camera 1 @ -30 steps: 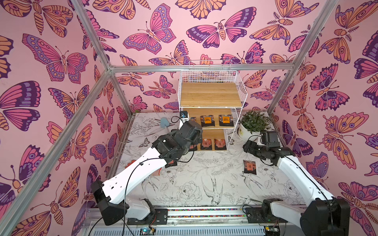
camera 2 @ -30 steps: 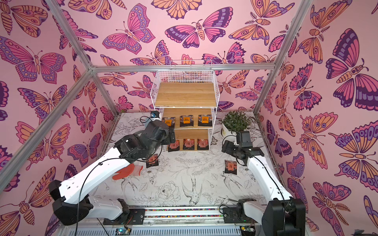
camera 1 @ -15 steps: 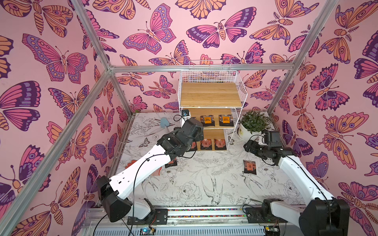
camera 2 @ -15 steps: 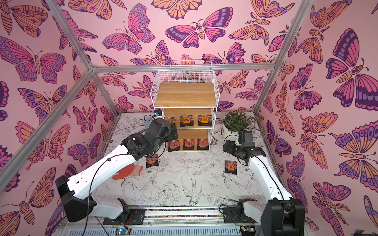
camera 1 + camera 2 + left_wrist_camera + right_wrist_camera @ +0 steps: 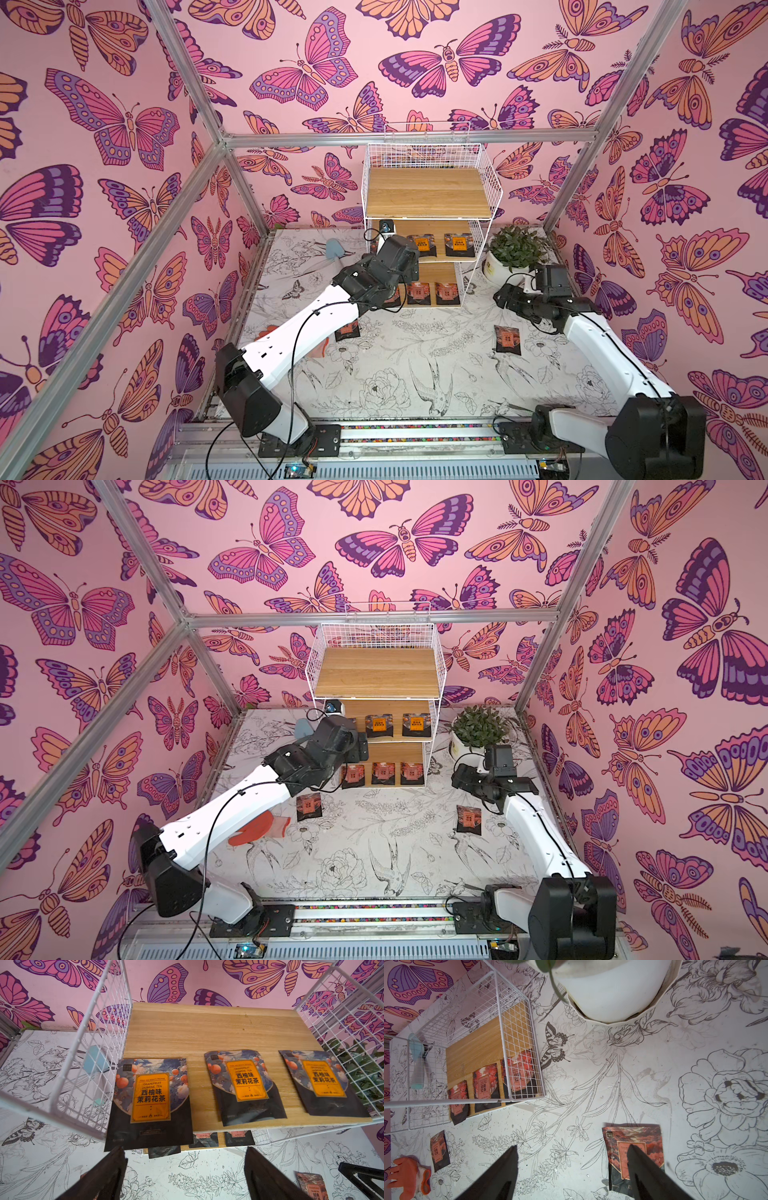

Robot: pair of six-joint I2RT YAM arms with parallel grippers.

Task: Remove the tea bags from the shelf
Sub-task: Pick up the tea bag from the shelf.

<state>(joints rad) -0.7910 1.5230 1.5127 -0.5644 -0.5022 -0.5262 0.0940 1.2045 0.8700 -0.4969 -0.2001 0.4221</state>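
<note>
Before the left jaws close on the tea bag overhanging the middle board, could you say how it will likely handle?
The tea bag looks thin and flat, so probably light. Its overhanging end shows no droop, suggesting some stiffness, though it may flex when pinched. The smooth film could slide on the shelf if pushed rather than gripped.

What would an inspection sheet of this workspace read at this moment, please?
Surface: table with a floral line-drawing cover, flat.
Job's things: shelf top board bare; three orange-label tea bags on the middle tier; three red-label tea bags on the bottom tier; two tea bags on the table.
Clutter: orange glove, potted plant, blue-grey tool.
Grippers: left gripper open, facing the middle tier; right gripper open above the table; both empty.
Cables: black cable loops along the left arm.
Surroundings: butterfly-print walls, metal frame.
</note>
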